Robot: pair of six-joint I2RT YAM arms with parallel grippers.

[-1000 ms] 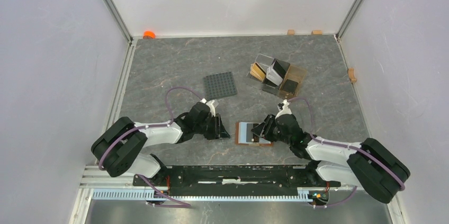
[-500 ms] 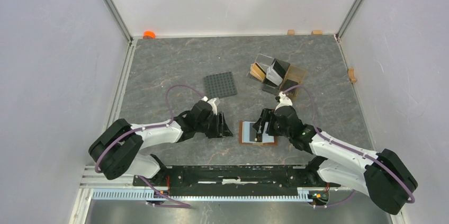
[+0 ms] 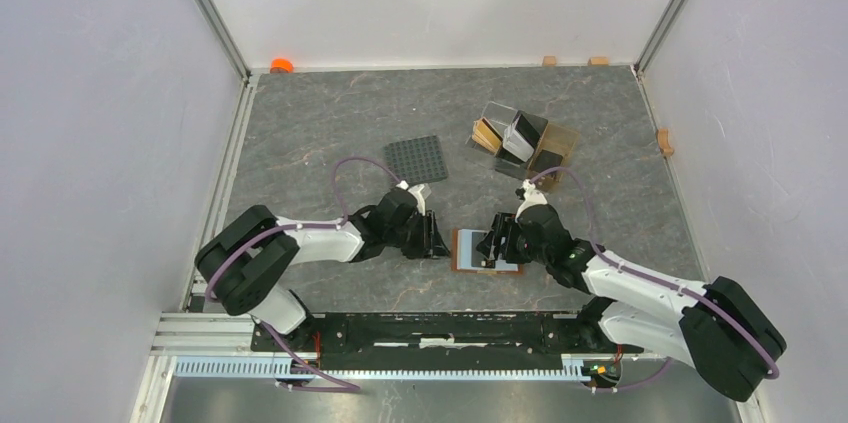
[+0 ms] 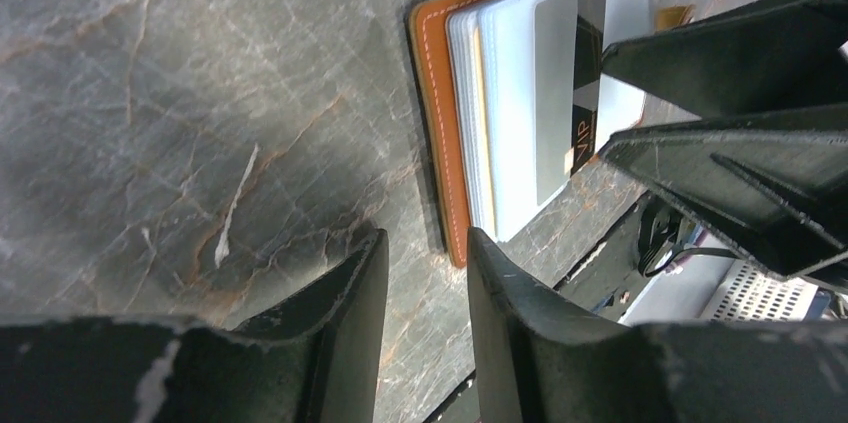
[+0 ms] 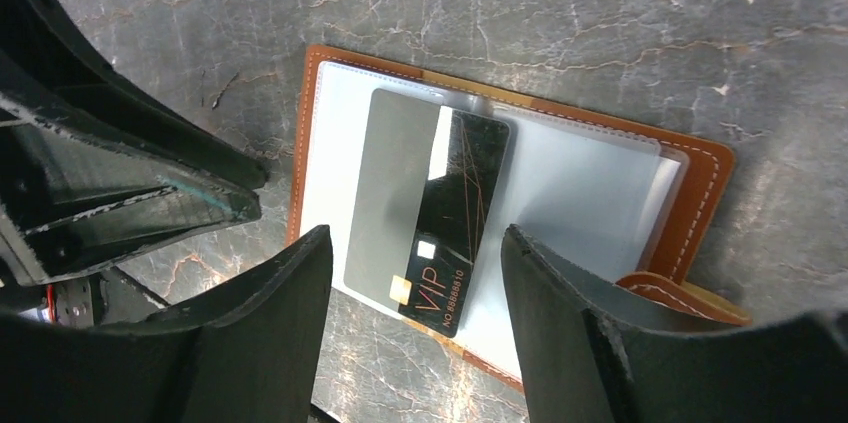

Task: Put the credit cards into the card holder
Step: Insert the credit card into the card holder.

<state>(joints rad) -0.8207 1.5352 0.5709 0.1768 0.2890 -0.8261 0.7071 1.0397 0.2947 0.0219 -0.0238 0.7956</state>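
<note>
a: where is the card holder [image 3: 461, 255] and how does it lie?

b: it lies open and flat on the grey marbled table [image 3: 330, 123], brown leather rim around pale clear sleeves. everything else i place from it

a: is a card in it?

b: one black card [image 5: 470, 203] with gold "vip" lettering lies across the sleeves. half of it looks greyed, tucked under a clear sleeve, and the other half shows bare

a: and your left gripper [image 4: 425, 243]?

b: it sits low, just beside the holder's left edge and not touching it. my fingers stand a narrow gap apart with only table between them

a: your right gripper [image 3: 497, 241]?

b: it hangs over the holder's right part, above the black card. my fingers are spread wide, one on each side of the card, clamping nothing

a: what lies beyond the holder?

b: on its far side, to the left, a dark grey studded plate [image 3: 416, 160]. on its far side, to the right, a clear amber stand [image 3: 558, 143] with more cards [image 3: 517, 133] leaning in its compartments, well apart from the holder
</note>
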